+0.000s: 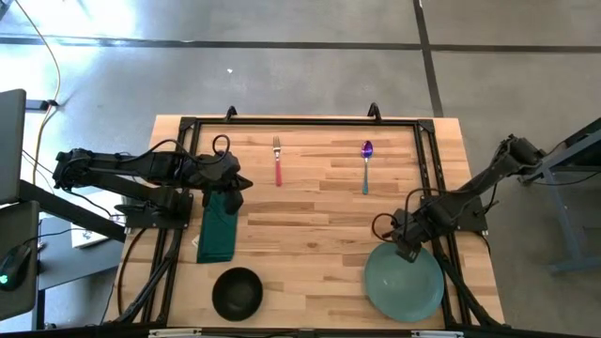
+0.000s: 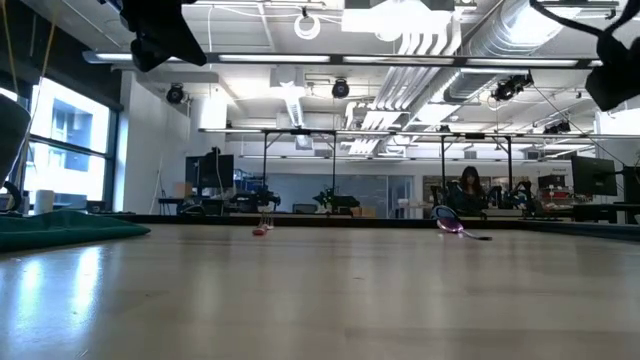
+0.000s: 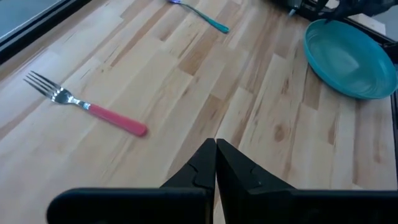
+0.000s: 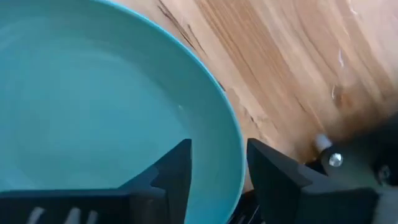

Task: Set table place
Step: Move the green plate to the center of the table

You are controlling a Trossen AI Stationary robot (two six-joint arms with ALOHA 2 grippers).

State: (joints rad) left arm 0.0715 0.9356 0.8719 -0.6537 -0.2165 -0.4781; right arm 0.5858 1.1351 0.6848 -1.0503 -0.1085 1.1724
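Straddling rim of teal plate (image 1: pixel 405 281), right gripper (image 1: pixel 408 250) stands at plate's far edge, near table's (image 1: pixel 310 216) right front corner; fingers (image 4: pixel 177 171) open, one each side of rim, gap visible, not clamping. Left gripper (image 1: pixel 228 182) hangs above far end of green napkin (image 1: pixel 217 231), fingers (image 3: pixel 202 168) pressed together, empty. Black bowl (image 1: pixel 237 292) at front edge. Red-handled fork (image 1: pixel 278 161) and spoon (image 1: pixel 366 161) lie near far side, well apart.

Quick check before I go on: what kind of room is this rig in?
Most likely an open lab or workshop-style office: bare concrete floor around the table, exposed ducts overhead, and rows of desks with monitors behind, a person seated there.
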